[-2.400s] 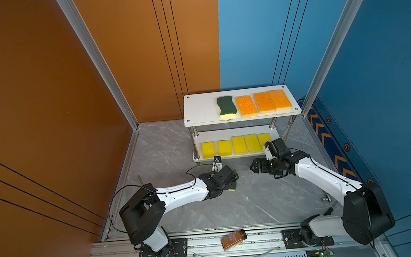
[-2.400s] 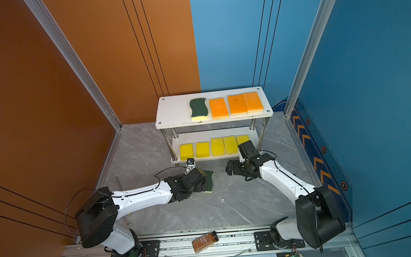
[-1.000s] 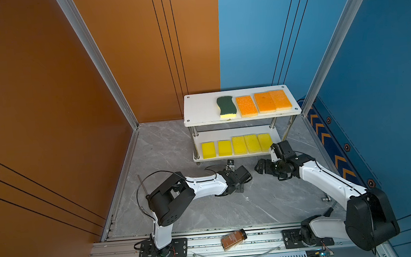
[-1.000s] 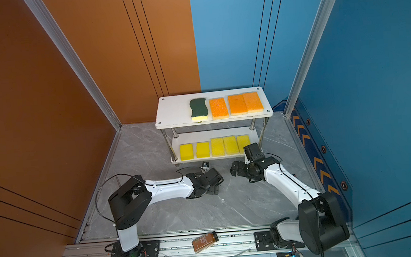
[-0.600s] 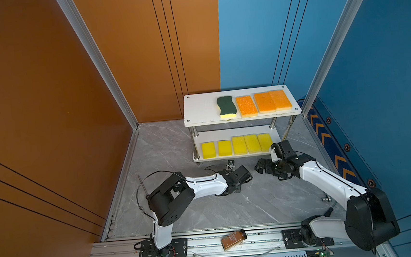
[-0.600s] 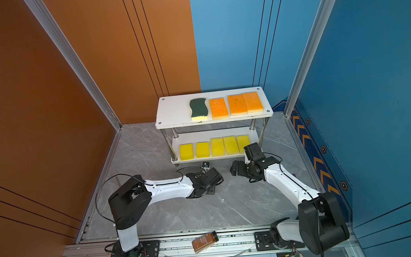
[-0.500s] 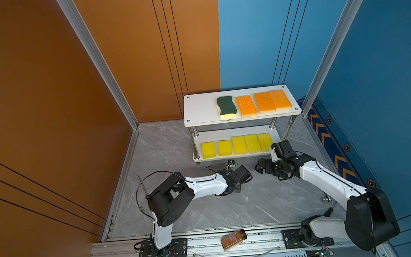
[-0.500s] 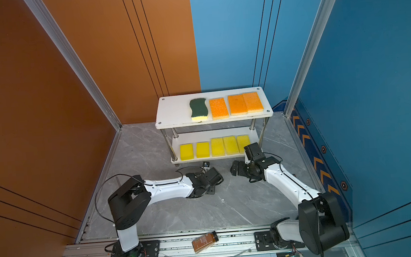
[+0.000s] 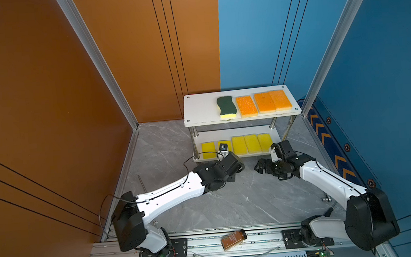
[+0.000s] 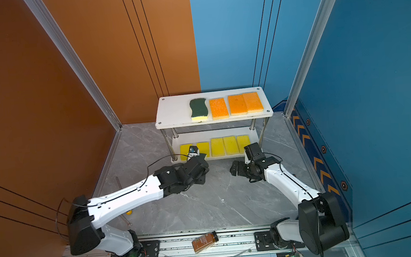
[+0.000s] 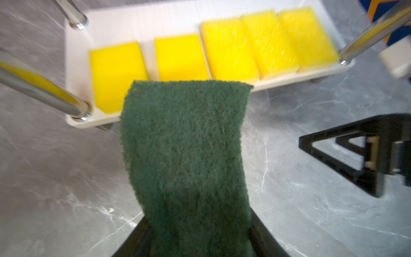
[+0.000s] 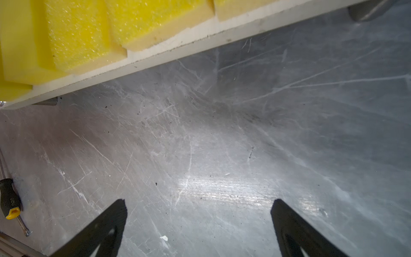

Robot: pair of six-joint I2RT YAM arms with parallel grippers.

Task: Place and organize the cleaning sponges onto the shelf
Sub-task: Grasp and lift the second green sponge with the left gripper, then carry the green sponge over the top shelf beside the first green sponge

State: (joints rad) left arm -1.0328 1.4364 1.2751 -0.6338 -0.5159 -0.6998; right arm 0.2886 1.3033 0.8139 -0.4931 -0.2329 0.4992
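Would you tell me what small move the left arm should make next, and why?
Probably lift the green sponge toward the shelf's top board: the left jaws hold it low by the yellow sponges, and bare space lies beside the other green sponge.

A: What is the green sponge (image 11: 184,155) covering in the left wrist view?
B: It is hiding most of the left gripper (image 11: 198,233); only slivers of its fingers (image 11: 131,242) are showing, and the bottom edge is cutting both off. Behind, the shelf (image 11: 77,66) and yellow sponges (image 11: 229,51) are blurring.
A: And from above?
B: In both top views the left arm's wrist (image 9: 215,173) is covering that sponge almost wholly, and the bottle (image 9: 233,240) label is showing too small to read.
A: The right wrist view?
B: Its edges are clipping the right gripper (image 12: 199,201) and the screwdriver (image 12: 10,200).
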